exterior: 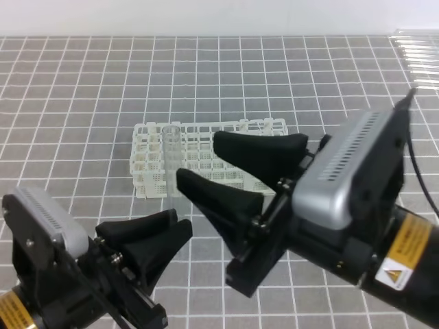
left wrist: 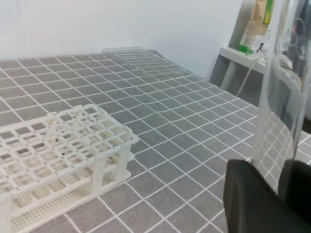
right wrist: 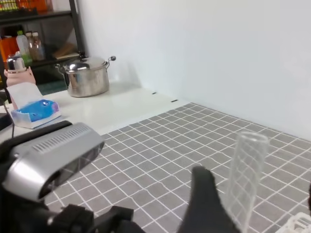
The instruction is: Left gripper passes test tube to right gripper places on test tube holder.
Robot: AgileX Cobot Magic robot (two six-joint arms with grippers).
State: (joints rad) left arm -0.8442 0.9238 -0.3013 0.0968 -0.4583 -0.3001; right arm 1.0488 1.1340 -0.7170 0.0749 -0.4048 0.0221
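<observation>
The test tube (exterior: 171, 147) stands upright in front of the white test tube holder (exterior: 206, 147). My left gripper (exterior: 182, 221) is below it at the bottom left, shut on the tube's lower end. In the left wrist view the tube (left wrist: 279, 97) rises large between two black fingers (left wrist: 252, 199). My right gripper (exterior: 199, 157) reaches in from the right with its jaws wide open. Its tips are beside the tube and do not close on it. In the right wrist view the tube (right wrist: 245, 179) stands next to one black finger (right wrist: 205, 206).
Many like clear tubes (exterior: 418, 51) lie packed at the far right of the grey gridded mat, also visible as a tube row (left wrist: 141, 60). The holder (left wrist: 58, 145) has all visible holes empty. Off the table stand a steel pot (right wrist: 87, 75) and shelves.
</observation>
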